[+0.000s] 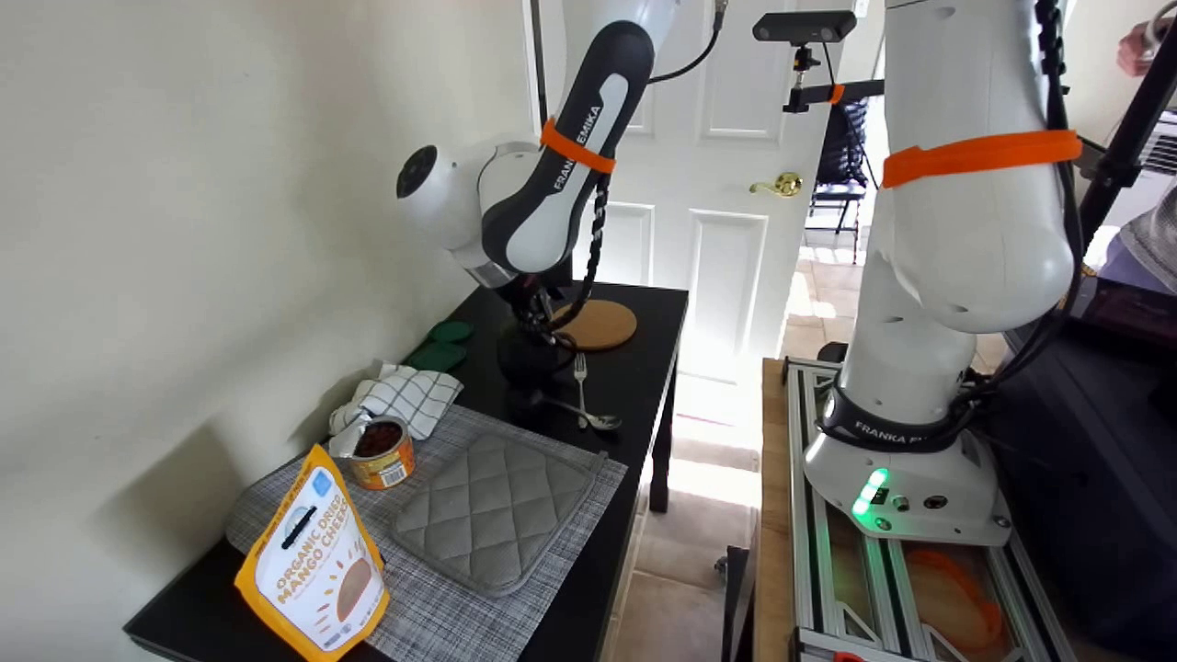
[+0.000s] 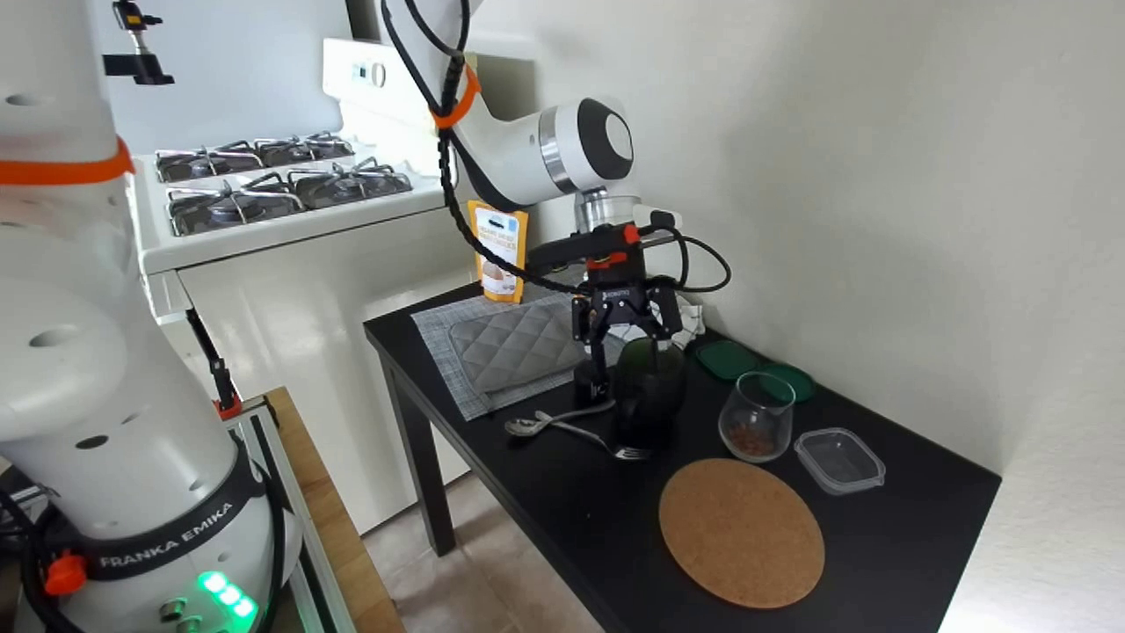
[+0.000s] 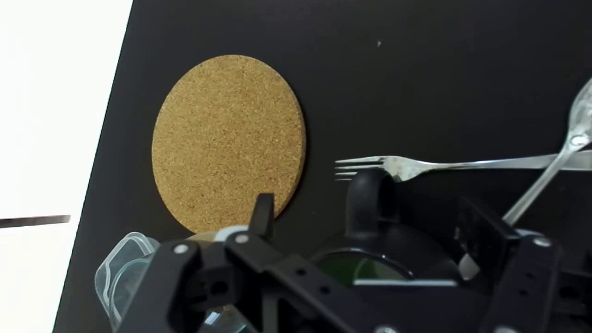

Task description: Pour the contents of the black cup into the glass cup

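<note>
The black cup (image 2: 649,396) stands upright on the black table, its inside looking green. It also shows in the wrist view (image 3: 407,243) with its handle toward the fork, and darkly in an exterior view (image 1: 524,360). Its contents cannot be made out. My gripper (image 3: 373,215) is open, its fingers on either side of the cup with gaps to them; it points down at the cup in both exterior views (image 2: 627,365) (image 1: 542,313). The glass cup (image 2: 758,413) stands beside it with reddish-brown pieces at the bottom. Only part of it shows in the wrist view (image 3: 226,321).
A round cork board (image 2: 743,532), a clear plastic container (image 2: 839,461) and green lids (image 2: 728,360) lie nearby. A fork (image 3: 402,166) and a spoon (image 3: 578,134) cross beside the cup. A grey pot holder (image 1: 497,510), open can (image 1: 383,452), towel (image 1: 409,397) and mango pouch (image 1: 317,561) are farther along.
</note>
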{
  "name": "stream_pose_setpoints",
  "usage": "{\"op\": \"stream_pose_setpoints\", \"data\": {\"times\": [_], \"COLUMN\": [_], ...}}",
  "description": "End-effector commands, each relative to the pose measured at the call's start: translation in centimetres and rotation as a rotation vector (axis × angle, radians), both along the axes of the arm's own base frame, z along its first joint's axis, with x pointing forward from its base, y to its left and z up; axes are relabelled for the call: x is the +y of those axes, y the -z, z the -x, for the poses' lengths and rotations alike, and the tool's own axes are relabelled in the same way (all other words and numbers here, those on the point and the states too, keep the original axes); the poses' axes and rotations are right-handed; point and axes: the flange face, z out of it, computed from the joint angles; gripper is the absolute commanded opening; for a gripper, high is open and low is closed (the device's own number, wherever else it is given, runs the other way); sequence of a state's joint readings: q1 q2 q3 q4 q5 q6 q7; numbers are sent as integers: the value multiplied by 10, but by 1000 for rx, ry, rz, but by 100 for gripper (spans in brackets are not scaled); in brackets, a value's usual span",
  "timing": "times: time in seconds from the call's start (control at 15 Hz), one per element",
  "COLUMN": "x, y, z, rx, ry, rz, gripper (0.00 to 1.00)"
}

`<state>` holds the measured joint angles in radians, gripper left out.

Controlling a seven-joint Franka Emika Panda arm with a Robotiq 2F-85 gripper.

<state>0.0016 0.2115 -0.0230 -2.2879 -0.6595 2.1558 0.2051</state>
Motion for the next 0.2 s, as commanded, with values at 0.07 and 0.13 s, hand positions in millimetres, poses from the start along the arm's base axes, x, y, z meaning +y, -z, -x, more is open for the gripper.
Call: {"op": "stream_pose_setpoints", "data": {"times": [0.07, 0.13], "x": [16, 9], "y": [-67, -43], "z": [25, 4], "rx": [-115, -70], "ry": [-106, -47], "rz": [-115, -50], "gripper": [100, 100]}}
